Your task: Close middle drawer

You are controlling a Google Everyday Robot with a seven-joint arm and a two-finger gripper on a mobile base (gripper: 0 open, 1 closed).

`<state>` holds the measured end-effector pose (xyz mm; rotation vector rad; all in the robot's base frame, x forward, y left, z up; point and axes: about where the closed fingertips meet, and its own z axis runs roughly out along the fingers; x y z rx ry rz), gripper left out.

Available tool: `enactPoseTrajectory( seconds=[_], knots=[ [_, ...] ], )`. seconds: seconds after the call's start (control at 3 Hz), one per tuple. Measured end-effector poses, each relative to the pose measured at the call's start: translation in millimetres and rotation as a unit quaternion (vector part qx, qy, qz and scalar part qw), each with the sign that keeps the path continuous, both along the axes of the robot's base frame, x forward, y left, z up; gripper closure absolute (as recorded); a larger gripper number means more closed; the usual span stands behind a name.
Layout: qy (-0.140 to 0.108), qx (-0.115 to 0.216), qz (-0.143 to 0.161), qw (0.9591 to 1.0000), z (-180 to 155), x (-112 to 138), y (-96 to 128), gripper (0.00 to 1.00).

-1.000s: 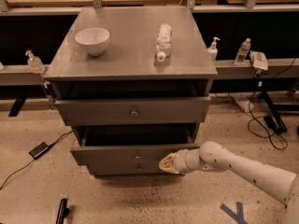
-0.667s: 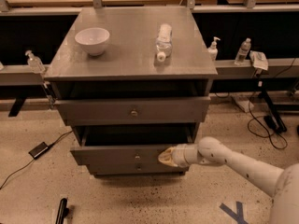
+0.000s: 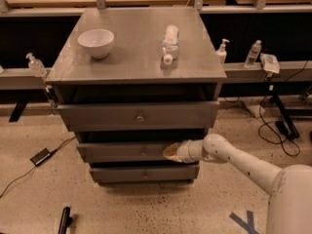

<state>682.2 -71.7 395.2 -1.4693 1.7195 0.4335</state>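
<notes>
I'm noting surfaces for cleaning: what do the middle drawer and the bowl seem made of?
Middle drawer: probably painted wood, matte grey, flat dull front, small brassy knob; the gripper sits at its front, right of the knob. Bowl: likely glazed ceramic, possibly plastic; smooth white, slight sheen.

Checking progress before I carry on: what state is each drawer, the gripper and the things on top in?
Top drawer: pulled out, open.
Middle drawer: slightly out, not fully shut.
Bottom drawer: pushed in.
Gripper: against the middle drawer's front.
Bowl: upright.
Bottle: lying on its side.
</notes>
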Motion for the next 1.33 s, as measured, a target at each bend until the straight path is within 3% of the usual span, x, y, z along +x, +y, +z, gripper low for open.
enactPoseTrajectory(
  seconds=[1.0,1.33],
  knots=[
    [0.004,0.004,0.005,1.0,-4.1,10.6,2.2,1.0],
    [0.027,0.017,0.026,0.9991,-13.7,-15.2,2.4,1.0]
  ],
)
